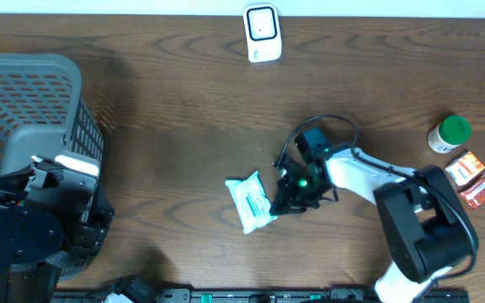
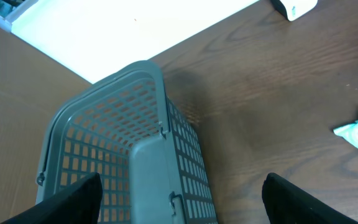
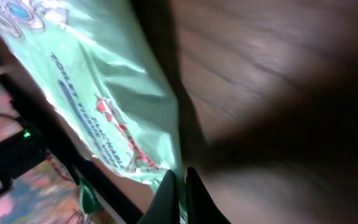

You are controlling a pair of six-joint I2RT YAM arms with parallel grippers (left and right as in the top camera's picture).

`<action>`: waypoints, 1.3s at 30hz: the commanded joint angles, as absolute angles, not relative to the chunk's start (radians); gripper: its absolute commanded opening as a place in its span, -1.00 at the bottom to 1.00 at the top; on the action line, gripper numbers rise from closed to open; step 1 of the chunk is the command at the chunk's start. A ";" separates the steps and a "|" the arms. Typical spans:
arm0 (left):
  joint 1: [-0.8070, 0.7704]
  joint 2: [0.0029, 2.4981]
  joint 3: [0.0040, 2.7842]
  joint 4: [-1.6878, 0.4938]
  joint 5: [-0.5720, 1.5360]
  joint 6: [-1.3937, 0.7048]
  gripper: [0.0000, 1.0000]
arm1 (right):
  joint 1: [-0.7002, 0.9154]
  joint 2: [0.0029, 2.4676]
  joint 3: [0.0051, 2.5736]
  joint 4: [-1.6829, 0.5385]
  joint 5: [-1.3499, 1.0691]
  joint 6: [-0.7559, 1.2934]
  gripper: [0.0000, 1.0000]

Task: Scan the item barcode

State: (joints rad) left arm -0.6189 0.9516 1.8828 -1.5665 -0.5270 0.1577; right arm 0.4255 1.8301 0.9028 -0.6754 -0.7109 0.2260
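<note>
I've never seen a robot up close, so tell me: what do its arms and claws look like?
The right arm has a white link between bulky black joints, a looping black cable and a small green light. The left arm is mostly black with a white patch. The left claw's fingers are flat and black.

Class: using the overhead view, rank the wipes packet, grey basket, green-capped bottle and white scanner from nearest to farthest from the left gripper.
1. The grey basket, far left, right at the left gripper.
2. The wipes packet, table centre.
3. The white scanner, back edge.
4. The green-capped bottle, far right.
</note>
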 commanded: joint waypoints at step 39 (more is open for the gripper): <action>-0.619 0.945 1.882 -1.567 -0.535 0.160 0.65 | 1.027 1.764 0.975 -0.675 0.290 0.366 0.91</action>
State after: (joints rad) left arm -0.6189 0.9516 1.8824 -1.5665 -0.5270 0.1577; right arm 1.0145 1.7222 0.9691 -0.6758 0.1947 0.4072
